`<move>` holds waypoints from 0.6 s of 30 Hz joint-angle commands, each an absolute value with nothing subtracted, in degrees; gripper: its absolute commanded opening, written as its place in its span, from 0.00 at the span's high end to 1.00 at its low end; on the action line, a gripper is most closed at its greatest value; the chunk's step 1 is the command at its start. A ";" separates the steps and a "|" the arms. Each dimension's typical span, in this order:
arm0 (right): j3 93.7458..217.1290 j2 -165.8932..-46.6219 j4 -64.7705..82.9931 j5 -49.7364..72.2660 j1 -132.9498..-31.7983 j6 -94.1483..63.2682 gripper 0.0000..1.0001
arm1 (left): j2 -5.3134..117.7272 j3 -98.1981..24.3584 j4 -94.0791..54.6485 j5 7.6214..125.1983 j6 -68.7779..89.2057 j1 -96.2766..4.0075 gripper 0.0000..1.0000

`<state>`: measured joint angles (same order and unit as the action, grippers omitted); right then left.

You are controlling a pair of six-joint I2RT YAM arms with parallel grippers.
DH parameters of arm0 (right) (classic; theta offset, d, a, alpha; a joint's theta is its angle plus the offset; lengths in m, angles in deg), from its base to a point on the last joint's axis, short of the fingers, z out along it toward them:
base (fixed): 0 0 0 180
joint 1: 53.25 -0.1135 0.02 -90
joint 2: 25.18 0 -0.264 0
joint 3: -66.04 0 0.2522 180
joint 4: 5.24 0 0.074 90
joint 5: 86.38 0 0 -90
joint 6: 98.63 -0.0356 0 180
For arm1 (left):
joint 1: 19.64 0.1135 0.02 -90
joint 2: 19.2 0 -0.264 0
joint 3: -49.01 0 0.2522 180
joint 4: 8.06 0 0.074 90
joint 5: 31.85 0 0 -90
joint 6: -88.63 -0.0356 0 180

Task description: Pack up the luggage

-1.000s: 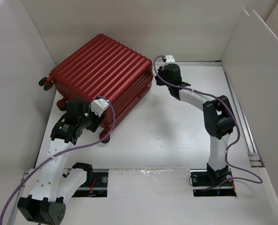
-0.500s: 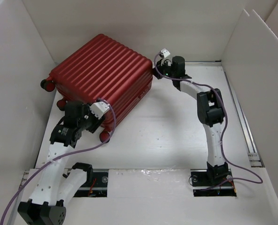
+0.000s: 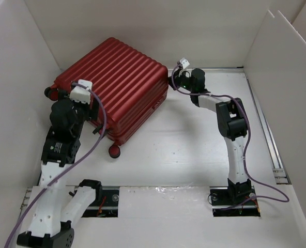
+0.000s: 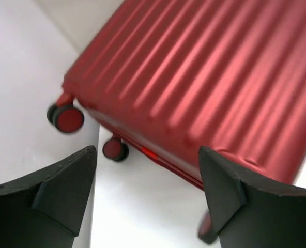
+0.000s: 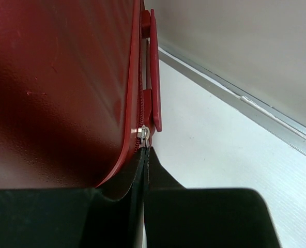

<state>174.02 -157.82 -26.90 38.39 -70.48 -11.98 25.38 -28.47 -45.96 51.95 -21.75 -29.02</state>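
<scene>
My left gripper (image 4: 147, 155) hangs wide and empty above the wheeled left edge of the luggage (image 3: 117, 82). My right gripper (image 5: 144, 155), pinched shut, meets its right-corner zipper (image 5: 144, 133), with white table (image 3: 184, 150) spreading nearer.

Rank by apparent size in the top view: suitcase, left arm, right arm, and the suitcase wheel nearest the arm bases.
1. Suitcase.
2. Left arm.
3. Right arm.
4. Wheel, clearly smallest.
</scene>
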 commanded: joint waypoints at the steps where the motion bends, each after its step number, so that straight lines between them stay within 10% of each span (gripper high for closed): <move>1: 172.26 -154.38 -28.93 45.19 -74.34 -14.87 1.00 | 30.63 -25.68 -49.41 44.34 -11.24 -25.11 0.27; 8: 172.88 -154.38 -28.93 48.01 -74.87 -16.01 1.00 | 37.37 -23.20 -52.13 57.06 -3.74 -2.74 0.74; 18: 158.22 -145.35 -38.85 49.77 -81.28 -17.59 1.00 | 58.48 -21.96 -37.47 69.99 -16.20 2.70 0.47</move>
